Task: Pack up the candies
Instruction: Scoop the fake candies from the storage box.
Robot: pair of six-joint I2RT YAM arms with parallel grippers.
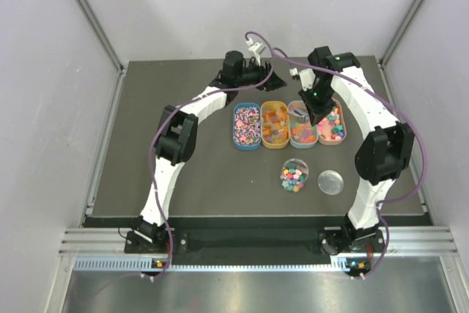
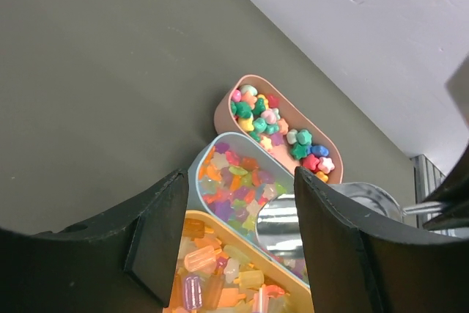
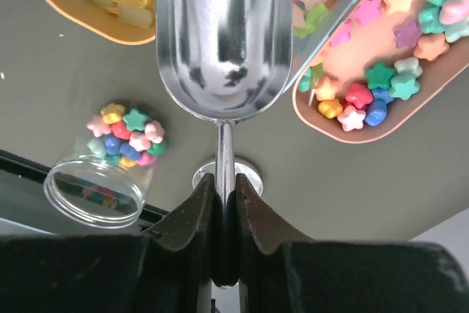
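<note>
Candies (image 3: pixel 381 86) lie beneath the scoop (image 3: pixel 220 34), whose handle the right fingers (image 3: pixel 187 218) clench; left fingers (image 2: pixel 161 232) stand apart, empty.

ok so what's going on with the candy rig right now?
The right claw is shut on the handle of a metal scoop. The scoop's bowl looks empty and sits at the light-blue tray of gummies, next to the pink tray of star candies. The left claw is open, holds nothing, and hovers above the trays. The clear jar in front is partly filled, and its lid lies off beside it.
</note>
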